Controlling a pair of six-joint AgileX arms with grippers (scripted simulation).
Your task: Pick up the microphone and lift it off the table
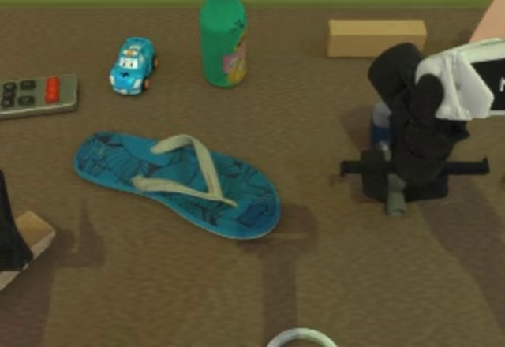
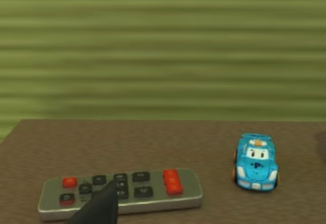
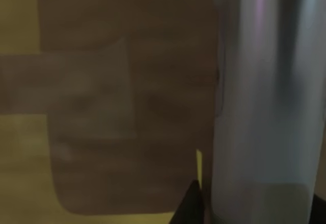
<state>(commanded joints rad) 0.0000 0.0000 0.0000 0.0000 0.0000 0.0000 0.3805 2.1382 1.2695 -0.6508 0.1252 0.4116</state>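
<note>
You are working the right gripper (image 1: 397, 189) at the table's (image 1: 331, 284) three o'clock, covering the mic (image 1: 381, 130); finger spread unclear. Judging it light, rigid, slick: clamp the grey handle (image 3: 265, 107) squarely.

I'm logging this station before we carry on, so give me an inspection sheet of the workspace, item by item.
Surface: brown table, green striped strip along far edge.
Job's things: microphone at the right, navy head and grey handle end showing under the right arm.
Clutter: flip-flop, green bottle, toy car, remote, tan block.
Grippers: right gripper down over the microphone; left arm parked at left edge.
Cables: nothing seen.
Surroundings: green striped backdrop in left wrist view.
</note>
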